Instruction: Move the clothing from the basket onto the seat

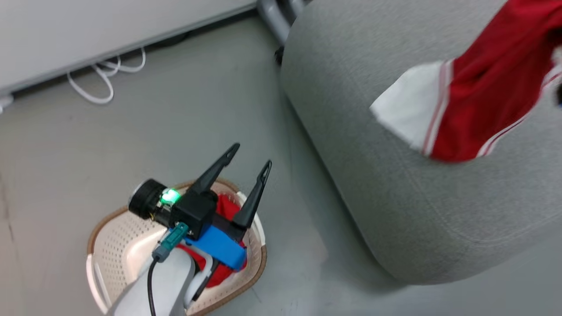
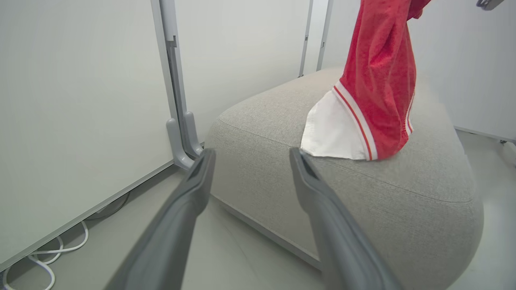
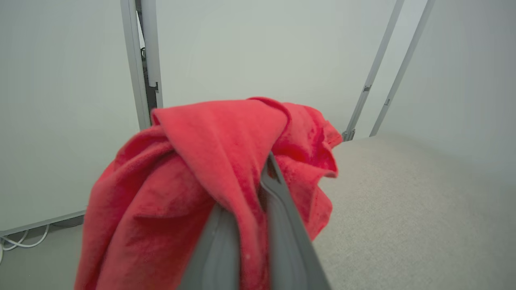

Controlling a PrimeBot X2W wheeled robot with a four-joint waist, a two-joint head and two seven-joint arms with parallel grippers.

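Right wrist view has the red garment (image 3: 193,169) bunched over the right gripper (image 3: 258,181), whose two fingers are pressed close together with the cloth pinched between them. Seen from the left wrist, the same red garment (image 2: 379,80) hangs down over the seat (image 2: 363,201), with white striped trim and a white panel at its lower end. That white edge reaches the seat's top surface, though I cannot tell whether it rests there or hangs just clear. From the head, this red garment (image 1: 491,87) lies across the far part of the seat (image 1: 373,175) and looks blurred.

More red clothing (image 1: 226,206) sits in the basket (image 1: 259,263), which stands on the floor (image 1: 175,114) near the seat's rounded corner and apart from it.

Above the basket, on the side toward the seat, the left gripper (image 1: 251,156) hangs with its fingers spread wide and nothing between them. In its own view the left gripper (image 2: 252,155) points toward the seat's corner.

To the left of the seat, a white cable (image 1: 105,74) lies looped on the floor along the foot of a pale wall panel (image 1: 88,30). A grey post (image 2: 181,137) stands against that panel just beside the seat.
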